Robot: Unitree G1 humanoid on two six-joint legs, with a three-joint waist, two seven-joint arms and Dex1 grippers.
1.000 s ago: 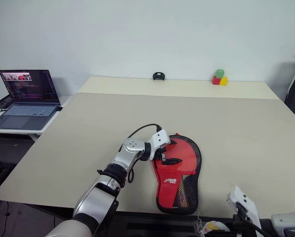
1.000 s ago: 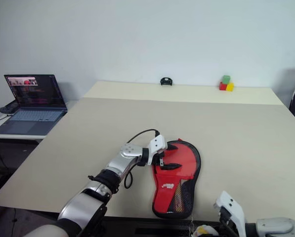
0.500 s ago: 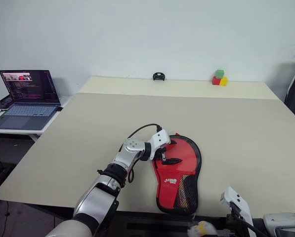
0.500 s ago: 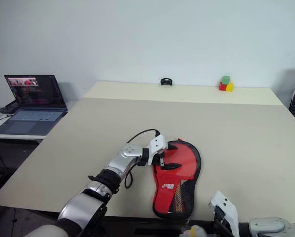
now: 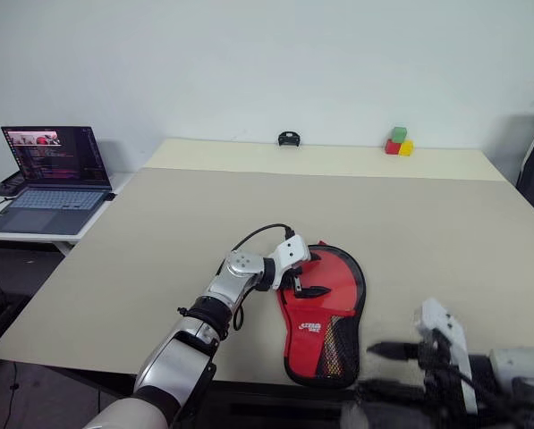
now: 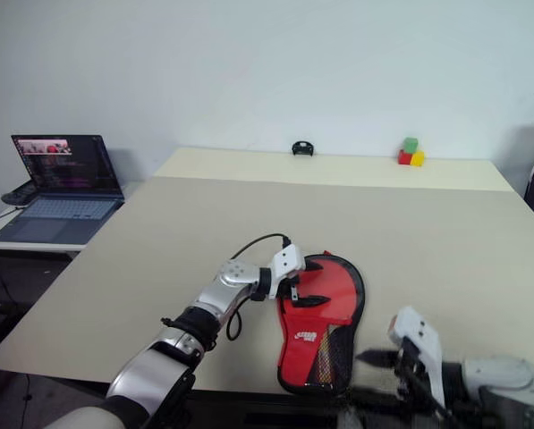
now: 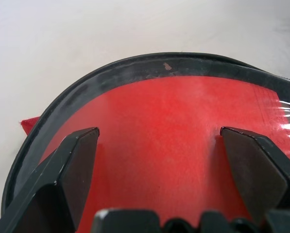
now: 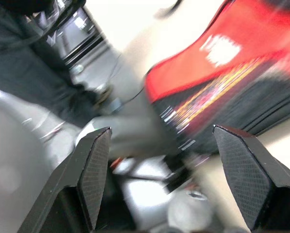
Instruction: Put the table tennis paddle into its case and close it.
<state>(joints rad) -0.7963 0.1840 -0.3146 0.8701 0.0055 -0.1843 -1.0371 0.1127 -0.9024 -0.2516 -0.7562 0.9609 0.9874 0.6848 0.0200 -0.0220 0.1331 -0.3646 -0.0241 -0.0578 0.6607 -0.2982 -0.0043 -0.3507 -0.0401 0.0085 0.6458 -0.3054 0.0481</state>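
So the case point(image 5: 323, 313) is lying flat, red side up, lower middle of the frame near the table point(image 5: 249, 214) edge. My left gripper point(image 5: 304, 280) sits spread wide over its round end, gripping nothing. My right gripper point(image 5: 387, 368), lower right, is open and empty too.

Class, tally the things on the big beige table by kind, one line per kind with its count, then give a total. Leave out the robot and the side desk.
Paddle case: 1
Coloured blocks, green, red, yellow: 3
Small black object at the far edge: 1
Total: 5
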